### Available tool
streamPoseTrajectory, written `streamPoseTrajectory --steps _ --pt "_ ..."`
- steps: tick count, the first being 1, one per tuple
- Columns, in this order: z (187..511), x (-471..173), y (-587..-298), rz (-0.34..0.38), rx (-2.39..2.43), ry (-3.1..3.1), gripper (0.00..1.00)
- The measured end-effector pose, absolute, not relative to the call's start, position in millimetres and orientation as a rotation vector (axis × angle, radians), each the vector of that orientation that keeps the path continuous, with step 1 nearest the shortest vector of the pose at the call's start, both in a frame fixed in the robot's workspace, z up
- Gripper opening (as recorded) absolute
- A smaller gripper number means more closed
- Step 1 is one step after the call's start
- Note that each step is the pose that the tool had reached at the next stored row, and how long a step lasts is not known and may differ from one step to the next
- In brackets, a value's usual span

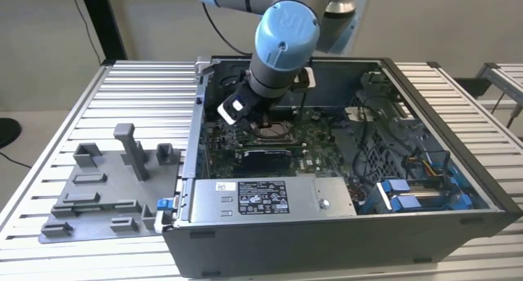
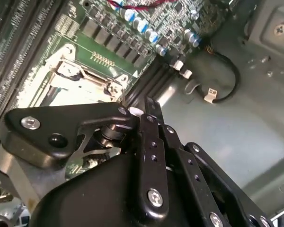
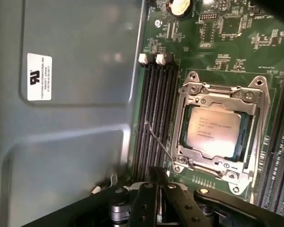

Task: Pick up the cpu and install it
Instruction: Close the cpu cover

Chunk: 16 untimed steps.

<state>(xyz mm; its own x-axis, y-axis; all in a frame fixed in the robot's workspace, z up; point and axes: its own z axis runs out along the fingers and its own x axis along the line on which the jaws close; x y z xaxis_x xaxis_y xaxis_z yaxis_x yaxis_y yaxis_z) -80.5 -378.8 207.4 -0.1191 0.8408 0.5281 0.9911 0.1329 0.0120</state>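
Observation:
The cpu, a pale silver square chip, lies flat inside the bright metal socket frame on the green motherboard, with the frame around its edges. A thin socket lever wire runs beside the frame towards my gripper. In both wrist views the gripper's black fingers stand close together with nothing between them, just off one corner of the socket frame. In the exterior view the gripper hangs inside the open computer case, right over the socket.
The case walls box in the work area. A silver power supply with a white label sits at the front, blue drive brackets and cables at the exterior view's right. Memory slots flank the socket. A grey fixture tray lies outside.

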Motion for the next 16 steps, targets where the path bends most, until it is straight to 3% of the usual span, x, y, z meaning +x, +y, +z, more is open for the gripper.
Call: streamPoseTrajectory --steps 16 --pt "190.0 -61.4 -377.7 -0.528 -1.754 -2.016 0.00"
